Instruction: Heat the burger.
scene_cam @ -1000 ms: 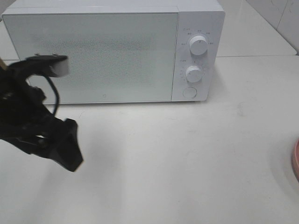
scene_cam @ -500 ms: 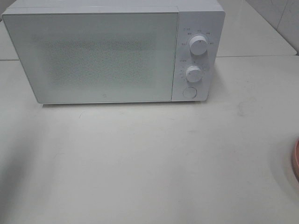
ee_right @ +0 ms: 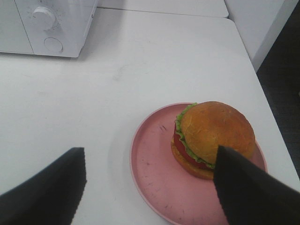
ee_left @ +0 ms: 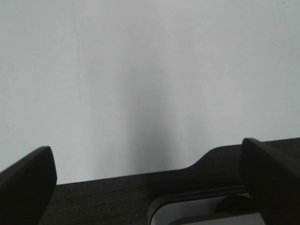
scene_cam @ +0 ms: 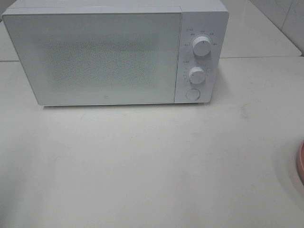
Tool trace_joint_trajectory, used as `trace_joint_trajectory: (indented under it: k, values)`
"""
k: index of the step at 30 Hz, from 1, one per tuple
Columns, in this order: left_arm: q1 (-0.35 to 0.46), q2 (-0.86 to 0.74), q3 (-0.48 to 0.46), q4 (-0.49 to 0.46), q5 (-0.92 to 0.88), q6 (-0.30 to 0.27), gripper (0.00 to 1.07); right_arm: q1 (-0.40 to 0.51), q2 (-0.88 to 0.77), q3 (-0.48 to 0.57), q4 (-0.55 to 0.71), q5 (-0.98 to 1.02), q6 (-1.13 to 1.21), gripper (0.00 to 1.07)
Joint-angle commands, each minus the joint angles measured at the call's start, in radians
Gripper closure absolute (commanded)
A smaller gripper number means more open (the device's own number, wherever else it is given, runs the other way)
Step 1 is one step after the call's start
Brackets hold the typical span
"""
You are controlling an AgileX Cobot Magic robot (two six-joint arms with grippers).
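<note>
The exterior high camera looks steeply down from the front onto the tabletop, facing the closed white microwave at the far edge; a sliver of pink plate shows at the right edge. The right wrist camera hovers closer above the tabletop's right side, facing the plate and the microwave's dial corner, both shared with the high view. The left wrist camera looks down close over the tabletop's near edge, sharing only bare surface.
</note>
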Motion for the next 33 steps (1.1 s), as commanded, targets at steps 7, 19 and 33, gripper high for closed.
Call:
trace_joint_trajectory:
  k: [7,19,33]
  values:
    - [0.002,-0.296,0.092,0.014,-0.064,-0.008,0.08,-0.006,-0.027,0.001,-0.008,-0.006,-0.004,0.32]
    - [0.002,-0.587,0.095,0.147,-0.068,-0.184,0.08,-0.006,-0.027,0.001,-0.008,-0.006,-0.004,0.32]
    - [0.002,-0.601,0.095,0.156,-0.069,-0.179,0.08,-0.006,-0.027,0.001,-0.008,-0.006,-0.004,0.32]
